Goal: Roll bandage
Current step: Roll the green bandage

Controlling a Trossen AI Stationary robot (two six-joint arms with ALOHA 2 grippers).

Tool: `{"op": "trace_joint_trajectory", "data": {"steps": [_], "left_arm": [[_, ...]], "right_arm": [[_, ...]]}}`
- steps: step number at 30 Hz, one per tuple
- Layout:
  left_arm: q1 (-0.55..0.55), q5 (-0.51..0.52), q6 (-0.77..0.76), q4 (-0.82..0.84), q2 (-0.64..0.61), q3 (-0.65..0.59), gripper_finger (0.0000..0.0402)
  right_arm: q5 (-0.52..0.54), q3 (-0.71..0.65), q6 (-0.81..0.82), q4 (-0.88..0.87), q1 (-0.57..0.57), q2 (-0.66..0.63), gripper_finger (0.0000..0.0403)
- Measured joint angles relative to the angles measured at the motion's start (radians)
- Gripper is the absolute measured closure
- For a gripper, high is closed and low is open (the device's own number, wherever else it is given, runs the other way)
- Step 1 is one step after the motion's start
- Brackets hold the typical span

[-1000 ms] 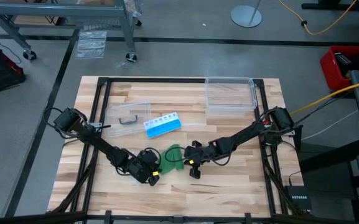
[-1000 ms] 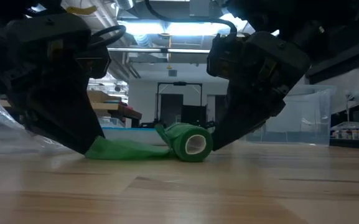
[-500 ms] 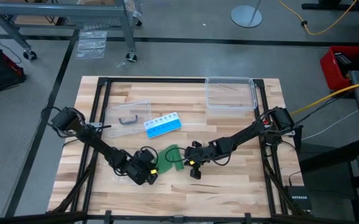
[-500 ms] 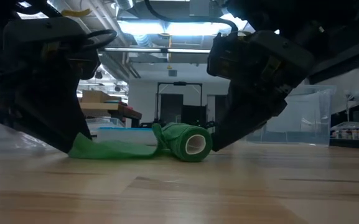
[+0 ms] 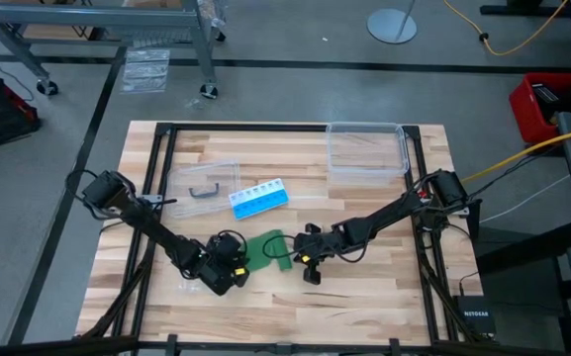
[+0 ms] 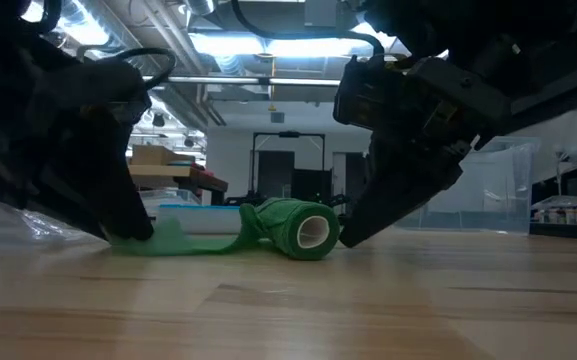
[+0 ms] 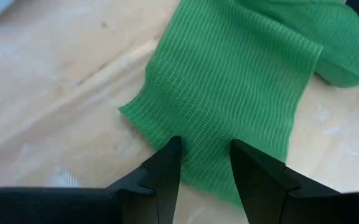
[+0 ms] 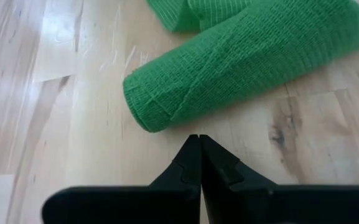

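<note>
Left gripper (image 7: pixel 204 155), part-open, pins the bandage (image 6: pixel 293 228) tail flat, apparently for tension; closed, empty right gripper (image 8: pixel 198 149) backs the roll.

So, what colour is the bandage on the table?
The bandage is solid green, with a fine ribbed weave. It shows best in the left wrist view.

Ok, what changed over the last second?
The left gripper drew back toward the table's left, fingers apart on the bandage's loose end, stretching that tail out flat along the wood. The rolled part stayed put, with the shut right gripper resting beside it.
</note>
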State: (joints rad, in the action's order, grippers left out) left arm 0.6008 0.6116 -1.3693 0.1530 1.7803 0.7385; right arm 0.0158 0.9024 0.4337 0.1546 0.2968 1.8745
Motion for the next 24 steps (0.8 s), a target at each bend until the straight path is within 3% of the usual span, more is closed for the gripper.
{"op": "trace_joint_trajectory", "data": {"steps": [7,11,18,24], "left_arm": [[-0.059,0.005,0.101,-0.087,0.006,-0.004,0.0265],[-0.085,-0.009,0.146,-0.1,0.006,-0.004,0.0265],[-0.142,0.018,0.057,0.036,0.003,0.001,0.0265],[-0.122,0.008,0.024,0.058,0.001,0.001,0.0265]], "right_arm": [[0.018,0.0,-0.073,-0.066,-0.01,-0.079,0.0402],[0.119,0.0,-0.12,-0.184,-0.01,-0.161,0.0402],[0.267,0.0,-0.13,-0.407,-0.01,-0.288,0.0402],[0.288,0.0,-0.129,-0.493,-0.01,-0.332,0.0402]]}}
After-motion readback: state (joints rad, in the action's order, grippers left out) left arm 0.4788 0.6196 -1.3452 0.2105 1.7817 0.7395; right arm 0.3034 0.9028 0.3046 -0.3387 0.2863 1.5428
